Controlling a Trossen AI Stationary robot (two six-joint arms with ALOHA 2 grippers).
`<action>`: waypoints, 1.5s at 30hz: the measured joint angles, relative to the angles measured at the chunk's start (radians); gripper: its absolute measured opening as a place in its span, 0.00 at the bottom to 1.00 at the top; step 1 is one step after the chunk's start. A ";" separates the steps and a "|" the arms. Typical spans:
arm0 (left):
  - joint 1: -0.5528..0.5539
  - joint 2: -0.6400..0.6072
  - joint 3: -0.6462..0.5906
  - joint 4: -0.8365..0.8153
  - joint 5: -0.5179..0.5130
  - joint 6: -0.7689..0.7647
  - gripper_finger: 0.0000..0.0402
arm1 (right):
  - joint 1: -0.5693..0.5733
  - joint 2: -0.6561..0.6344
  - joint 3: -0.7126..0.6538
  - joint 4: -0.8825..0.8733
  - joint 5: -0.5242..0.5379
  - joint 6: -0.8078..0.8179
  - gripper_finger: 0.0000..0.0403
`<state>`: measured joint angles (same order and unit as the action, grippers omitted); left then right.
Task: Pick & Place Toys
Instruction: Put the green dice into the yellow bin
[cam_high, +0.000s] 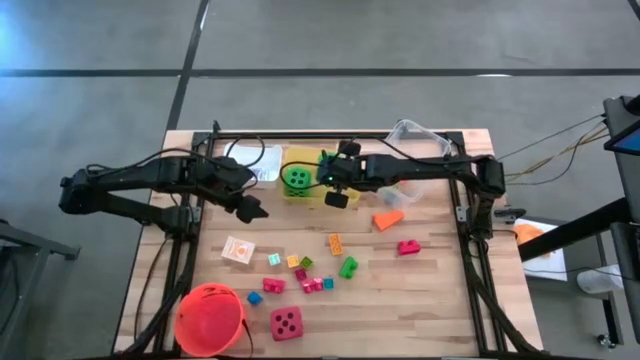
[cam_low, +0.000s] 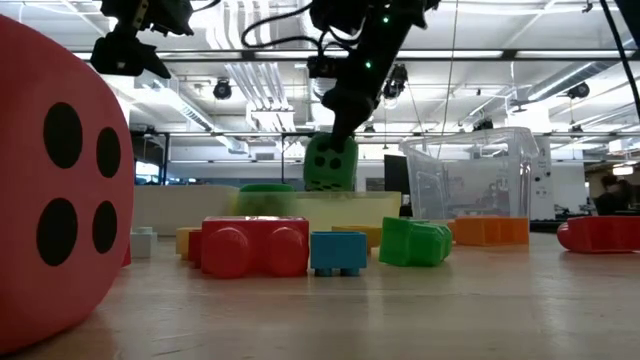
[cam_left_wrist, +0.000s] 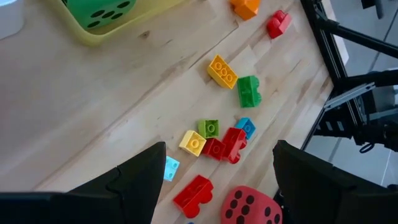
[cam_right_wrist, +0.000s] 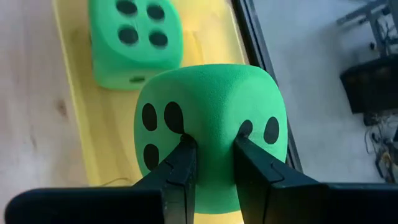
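Observation:
My right gripper (cam_right_wrist: 214, 155) is shut on a green black-dotted die (cam_right_wrist: 211, 106) over the yellow bin (cam_high: 283, 160) at the table's far middle. A second green die (cam_right_wrist: 134, 40) lies in that bin. A pink-red die (cam_high: 286, 322) rests on the table near the front edge. Small bright blocks (cam_high: 310, 275), an orange wedge (cam_high: 388, 219) and a white picture card (cam_high: 238, 250) lie scattered on the wood. My left gripper (cam_left_wrist: 214, 180) hangs open above the table's left middle, with nothing between its fingers. My right gripper pinches the soft die between its two fingers at the face turned toward it (cam_right_wrist: 211, 134), which is dented in between the fingertips (cam_right_wrist: 183, 155). The fingers slant down from the table's right. The die hangs below them (cam_low: 330, 165), its underside about level with the bin's rim.
An orange-red bucket (cam_high: 210, 318) stands at the near left corner. A clear bin (cam_high: 415, 135) sits at the far right and a white bin (cam_high: 255, 162) at the far left of the yellow one. Black frame rails (cam_high: 470, 260) run along both table sides.

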<state>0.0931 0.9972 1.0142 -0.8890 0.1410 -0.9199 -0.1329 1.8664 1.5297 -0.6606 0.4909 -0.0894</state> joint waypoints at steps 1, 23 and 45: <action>0.000 0.000 0.000 -0.001 0.000 0.002 0.71 | 0.001 0.000 0.001 0.009 0.000 -0.005 0.16; 0.000 0.000 -0.001 0.001 -0.004 0.003 0.71 | 0.001 0.000 -0.017 0.044 -0.044 0.006 0.14; 0.000 0.000 -0.001 0.006 -0.004 -0.001 0.71 | -0.009 0.051 -0.075 0.133 -0.073 -0.030 0.11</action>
<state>0.0932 0.9973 1.0134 -0.8829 0.1371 -0.9207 -0.1421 1.9177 1.4550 -0.5275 0.4182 -0.1195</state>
